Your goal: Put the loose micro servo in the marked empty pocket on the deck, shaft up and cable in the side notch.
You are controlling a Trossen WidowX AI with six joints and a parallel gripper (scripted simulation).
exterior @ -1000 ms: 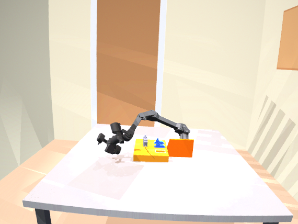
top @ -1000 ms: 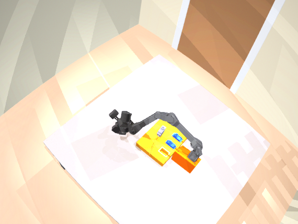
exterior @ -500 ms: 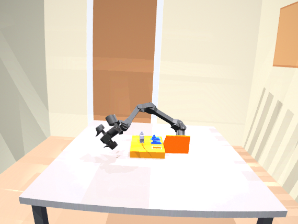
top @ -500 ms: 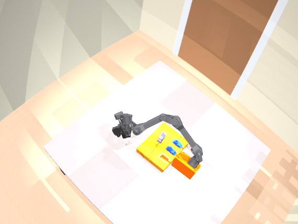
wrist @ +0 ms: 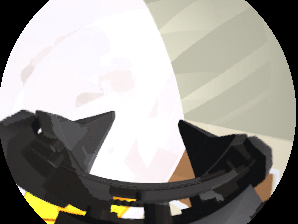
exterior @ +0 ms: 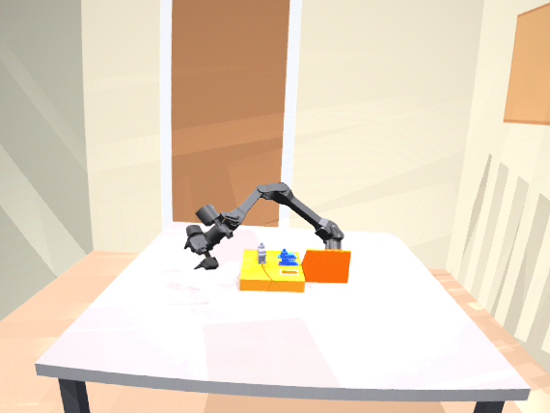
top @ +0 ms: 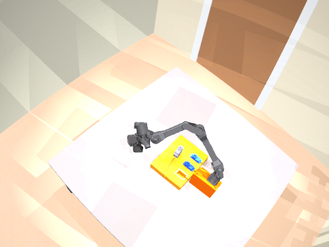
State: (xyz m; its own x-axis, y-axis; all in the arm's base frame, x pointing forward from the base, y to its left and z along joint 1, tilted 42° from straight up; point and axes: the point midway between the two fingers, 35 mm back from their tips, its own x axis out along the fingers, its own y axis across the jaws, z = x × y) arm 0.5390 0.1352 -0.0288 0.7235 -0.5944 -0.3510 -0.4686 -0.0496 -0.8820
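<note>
The grey loose servo (top: 178, 151) (exterior: 261, 254) stands on the yellow deck (top: 160, 161) (exterior: 251, 286), away from the marked pocket, and its top knob seems to point up. Its thin orange cable (top: 170, 166) runs over the deck toward the front edge. A white outline (top: 179, 177) marks the empty pocket near the deck's front right. Two blue servos (top: 189, 165) (top: 195, 157) sit in the deck behind the pocket. My gripper (wrist: 148, 117) (exterior: 190, 258) is open and empty, left of the deck, with its fingers facing away from the servo.
An orange box (top: 203, 186) (exterior: 328, 266) stands against the deck's right side, beside the arm's base. The arm arches over behind the deck from the base to the left. The deck's corner shows at the lower left of the wrist view. All stands on a white table (exterior: 270, 357).
</note>
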